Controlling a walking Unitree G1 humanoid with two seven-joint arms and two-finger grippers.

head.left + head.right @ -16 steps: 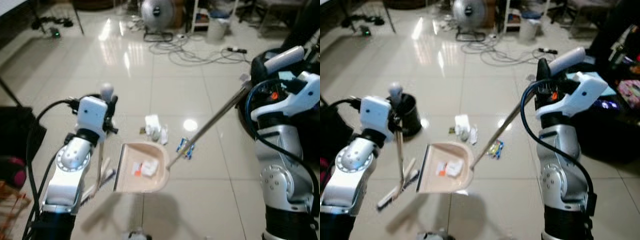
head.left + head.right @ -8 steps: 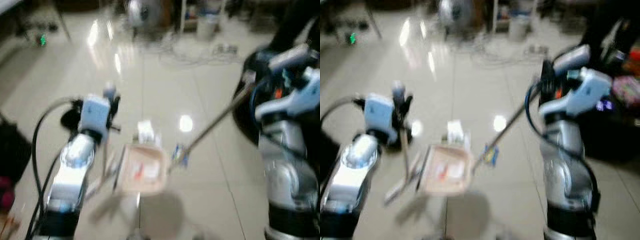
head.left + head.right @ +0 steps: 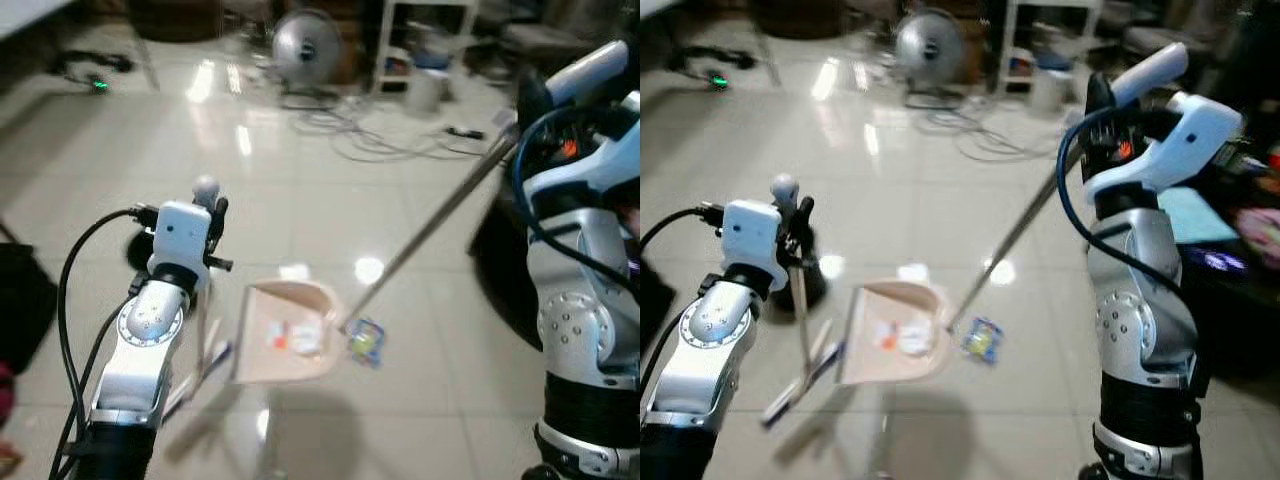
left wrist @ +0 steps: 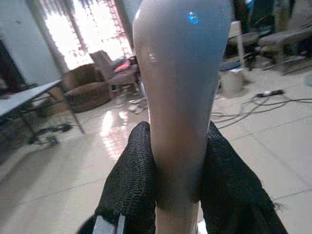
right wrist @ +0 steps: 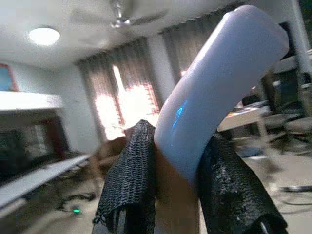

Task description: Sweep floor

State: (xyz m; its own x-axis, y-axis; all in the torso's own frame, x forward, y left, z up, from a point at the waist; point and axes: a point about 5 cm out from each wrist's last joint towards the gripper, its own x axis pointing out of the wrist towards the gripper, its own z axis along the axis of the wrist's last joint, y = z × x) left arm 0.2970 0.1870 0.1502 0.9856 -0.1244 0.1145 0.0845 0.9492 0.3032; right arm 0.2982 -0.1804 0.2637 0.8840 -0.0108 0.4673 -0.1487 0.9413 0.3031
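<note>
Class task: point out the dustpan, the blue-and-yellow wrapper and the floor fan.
dustpan (image 3: 300, 358), left eye view, bare pan floor.
blue-and-yellow wrapper (image 3: 364, 340), left eye view, its middle.
floor fan (image 3: 306, 42), left eye view, round grille.

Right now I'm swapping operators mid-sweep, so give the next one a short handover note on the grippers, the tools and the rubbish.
Left gripper: shut on the broom handle, bristles at the floor beside the dustpan.
Right gripper: shut on the dustpan handle; the dustpan sits on the tiled floor.
Done: a few scraps already lie in the pan.
Left: a blue and yellow wrapper lies just outside the pan by the handle joint, and a white scrap lies past its far edge. Sweep both in.
</note>
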